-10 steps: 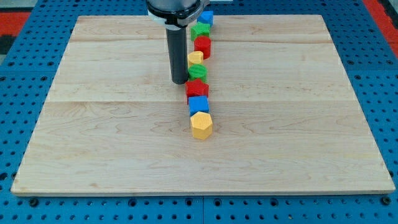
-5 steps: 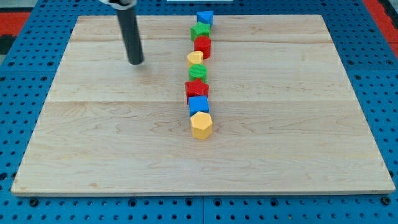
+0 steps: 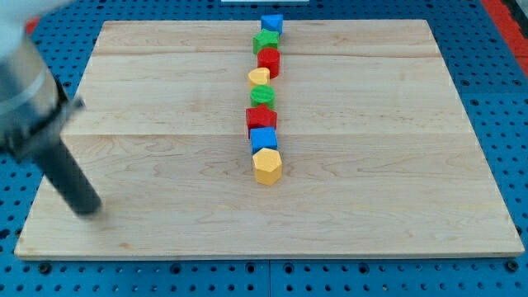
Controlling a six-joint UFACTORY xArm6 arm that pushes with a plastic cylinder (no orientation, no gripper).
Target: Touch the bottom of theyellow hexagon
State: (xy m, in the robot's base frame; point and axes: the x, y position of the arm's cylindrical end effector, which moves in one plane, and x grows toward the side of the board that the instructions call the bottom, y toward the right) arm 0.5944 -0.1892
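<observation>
The yellow hexagon (image 3: 267, 166) lies near the board's middle, at the lower end of a line of blocks. Above it in the line are a blue cube (image 3: 263, 139), a red star (image 3: 261, 119), a green block (image 3: 262, 95), a yellow block (image 3: 259, 77), a red block (image 3: 268, 60), a green star (image 3: 265, 40) and a blue block (image 3: 271, 22). My tip (image 3: 87, 209) is at the board's lower left, far to the left of the yellow hexagon and a little below it. The rod is blurred and tilted.
The wooden board (image 3: 396, 165) lies on a blue pegboard table (image 3: 507, 99). The board's front edge runs along the view's bottom.
My tip has swept from beside the block line near the green block, to the upper left, then down to the board's lower left. The blocks have not moved.
</observation>
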